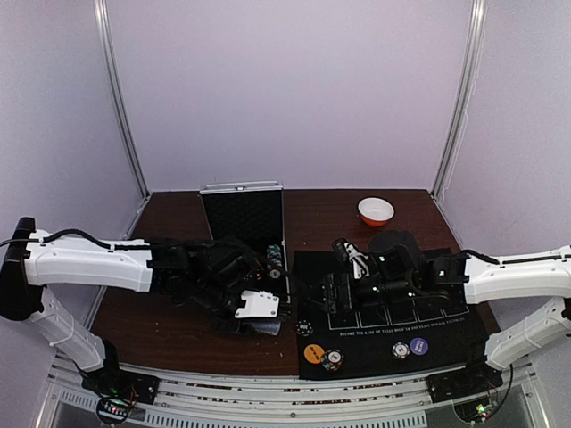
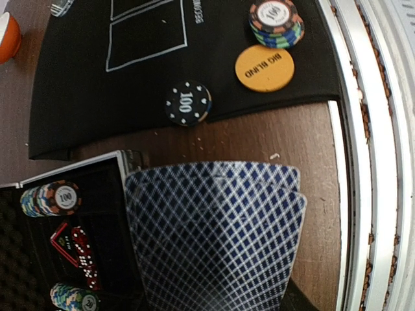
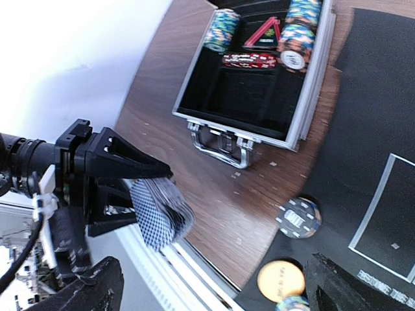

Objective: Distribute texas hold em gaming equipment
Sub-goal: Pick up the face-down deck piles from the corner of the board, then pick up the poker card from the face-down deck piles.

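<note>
A fanned deck of blue-and-white diamond-backed playing cards (image 2: 214, 240) fills the lower left wrist view, above the bare wood between case and mat. My left gripper (image 1: 257, 314) is shut on this deck; the right wrist view shows its black fingers (image 3: 130, 162) clamping the cards (image 3: 159, 210). On the black mat (image 1: 446, 330) lie an orange Big Blind disc (image 2: 264, 68), a chip stack (image 2: 276, 23), a single dark chip (image 2: 188, 103), another chip (image 1: 401, 349) and a purple disc (image 1: 419, 346). My right gripper (image 1: 326, 290) hovers over the mat's left part, open and empty.
The silver case (image 3: 253, 91) lies open at the mat's left with chip stacks (image 2: 58, 199) and red dice (image 2: 81, 249) inside, its lid (image 1: 243, 214) standing up behind. A white-and-orange bowl (image 1: 376, 210) sits at the back. The table's metal front rail (image 2: 369, 162) runs close to the cards.
</note>
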